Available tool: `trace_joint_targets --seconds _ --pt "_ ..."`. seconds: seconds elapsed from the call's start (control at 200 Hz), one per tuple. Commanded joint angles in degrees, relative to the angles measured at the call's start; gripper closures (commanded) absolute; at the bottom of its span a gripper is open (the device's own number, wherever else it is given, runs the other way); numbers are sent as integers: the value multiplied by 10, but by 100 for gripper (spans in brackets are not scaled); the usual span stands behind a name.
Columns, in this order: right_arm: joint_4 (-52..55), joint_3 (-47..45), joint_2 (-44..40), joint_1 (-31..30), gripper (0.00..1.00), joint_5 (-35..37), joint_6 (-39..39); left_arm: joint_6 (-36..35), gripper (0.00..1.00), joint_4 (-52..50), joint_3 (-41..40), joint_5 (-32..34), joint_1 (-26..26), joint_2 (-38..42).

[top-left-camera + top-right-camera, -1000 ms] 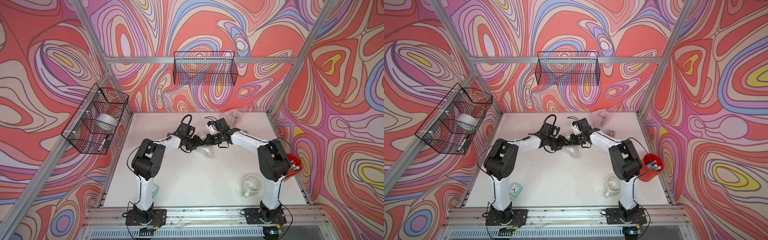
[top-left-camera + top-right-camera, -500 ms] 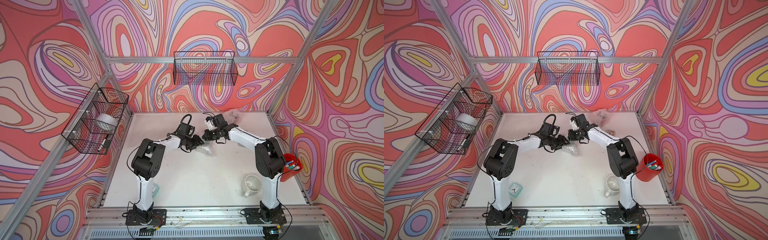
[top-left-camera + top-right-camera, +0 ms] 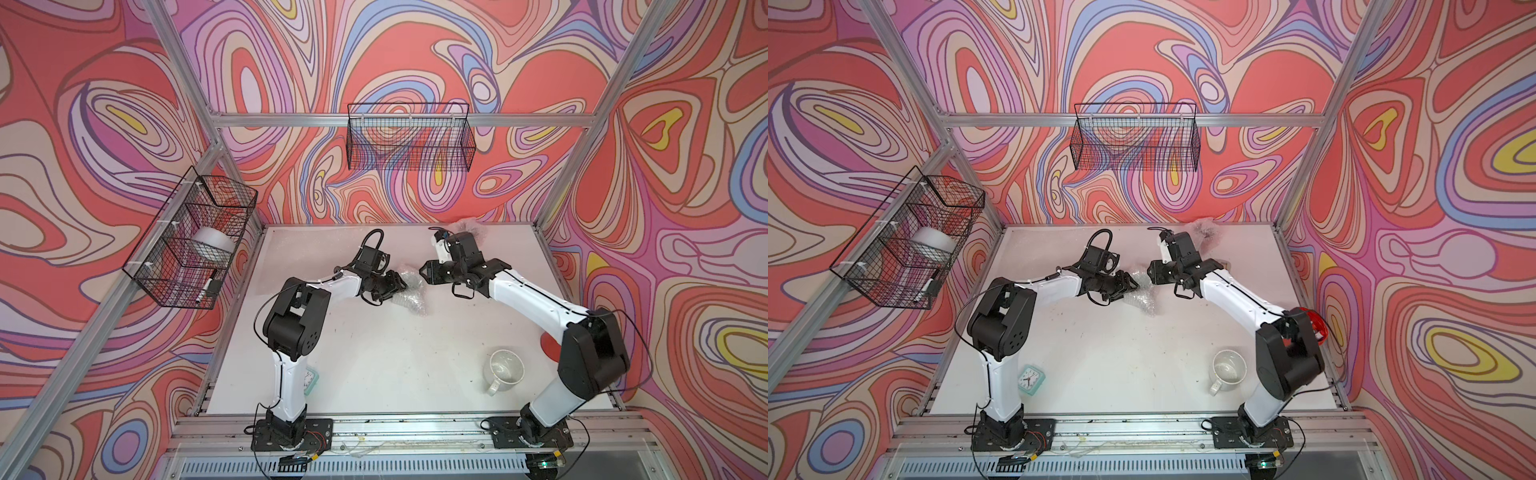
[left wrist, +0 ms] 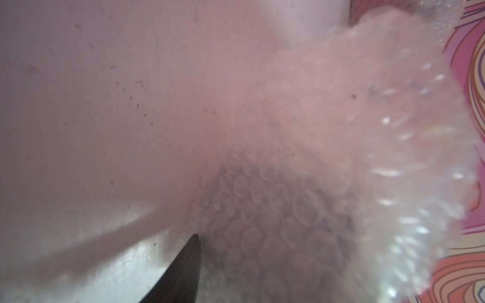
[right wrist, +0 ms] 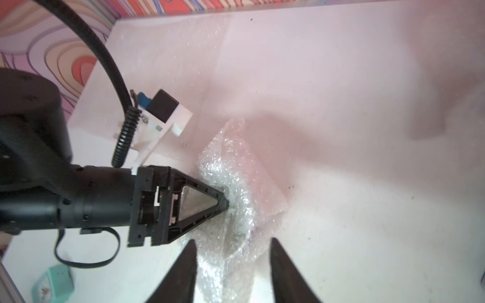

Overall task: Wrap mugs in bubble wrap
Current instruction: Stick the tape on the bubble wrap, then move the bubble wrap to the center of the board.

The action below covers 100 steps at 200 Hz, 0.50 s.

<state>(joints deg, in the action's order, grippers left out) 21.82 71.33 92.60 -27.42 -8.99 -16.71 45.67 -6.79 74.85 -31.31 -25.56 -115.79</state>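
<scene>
My right gripper (image 5: pixel 233 240) has its two dark fingers (image 5: pixel 189 270) plainly apart, with nothing between the tips except the view down onto the bubble wrap bundle (image 5: pixel 236 162). In a top view it sits just beside that bundle, not touching it (image 3: pixel 424 272).

The left gripper (image 5: pixel 225 203) comes in from the opposite side, its tip pressed into the crinkled plastic. Its own wrist view shows me one dark finger (image 4: pixel 183 267) against a wall of bubbles (image 4: pixel 315 157). I cannot tell whether its fingers are clamped on the wrap or only resting against it.

The bundle lies on the white table (image 3: pixel 395 365), around mid-table towards the back, between the two grippers in both top views (image 3: pixel 1142 301). I cannot make out what is inside it.

Near the right arm's base, the white mug (image 3: pixel 505 370) stands bare, mouth up, well apart from the bundle. A second crumpled wad of wrap (image 3: pixel 469 228) sits at the table's back edge, behind the right wrist. A teal clock (image 3: pixel 1030 377) lies by the left arm's base.
</scene>
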Motion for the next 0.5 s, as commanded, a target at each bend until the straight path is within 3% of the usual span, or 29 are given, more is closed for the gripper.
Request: trace_joint_targets --seconds 0.0,0.1,0.19,0.496 --pt "-1 -60 -19 -15 39 0 8 -4 44 -54 2 18 -2 15" --pt "-6 -79 -20 -31 34 -48 36 -6 43 -68 9 30 -2 28" --pt "-4 -79 -10 -55 32 -51 66 -6 41 -77 18 35 -2 36" --pt "20 -29 85 -78 31 55 102 -10 38 -111 37 53 0 62"
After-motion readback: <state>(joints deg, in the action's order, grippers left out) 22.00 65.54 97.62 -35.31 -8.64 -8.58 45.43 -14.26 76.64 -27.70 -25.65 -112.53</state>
